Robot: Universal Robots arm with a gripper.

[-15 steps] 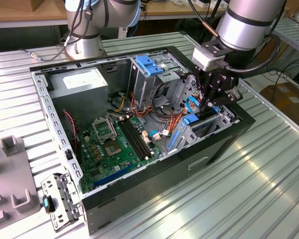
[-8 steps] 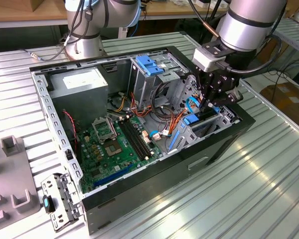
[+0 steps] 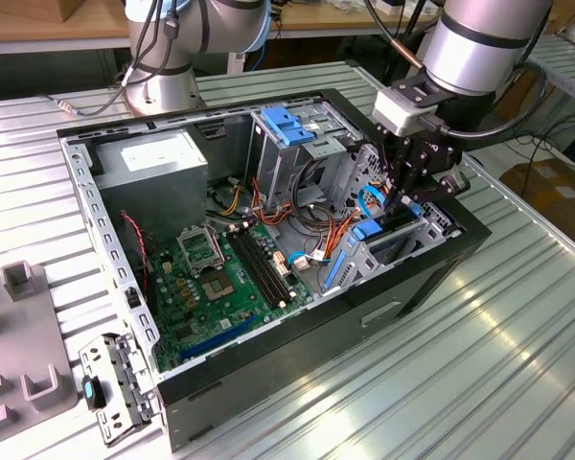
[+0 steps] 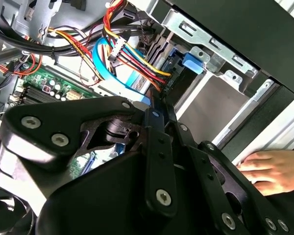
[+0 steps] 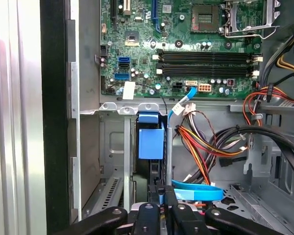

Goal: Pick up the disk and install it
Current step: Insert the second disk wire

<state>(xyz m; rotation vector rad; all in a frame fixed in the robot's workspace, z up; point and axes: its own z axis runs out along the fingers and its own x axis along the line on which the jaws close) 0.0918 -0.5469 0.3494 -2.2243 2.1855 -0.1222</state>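
Note:
The disk (image 5: 151, 143) stands on edge in the metal drive cage (image 3: 393, 251) at the end of the open computer case on the exterior view's right. Mostly its blue plastic rail (image 3: 370, 230) shows; the metal body is hidden in the slot. My gripper (image 3: 402, 203) reaches straight down into the cage from above. In both wrist views the black fingers (image 5: 148, 215) come close together over the disk's top edge, so the gripper (image 5: 160, 193) looks shut on it. In the second wrist view the gripper (image 4: 159, 110) points at the blue rail end (image 4: 191, 61).
Bundled red, yellow and black cables (image 5: 206, 142) and a blue flat cable (image 5: 196, 192) lie beside the cage. The motherboard (image 3: 211, 278), the grey power supply (image 3: 158, 158) and a second cage with a blue latch (image 3: 287, 125) occupy the case. A person's hand (image 4: 269, 169) rests outside it.

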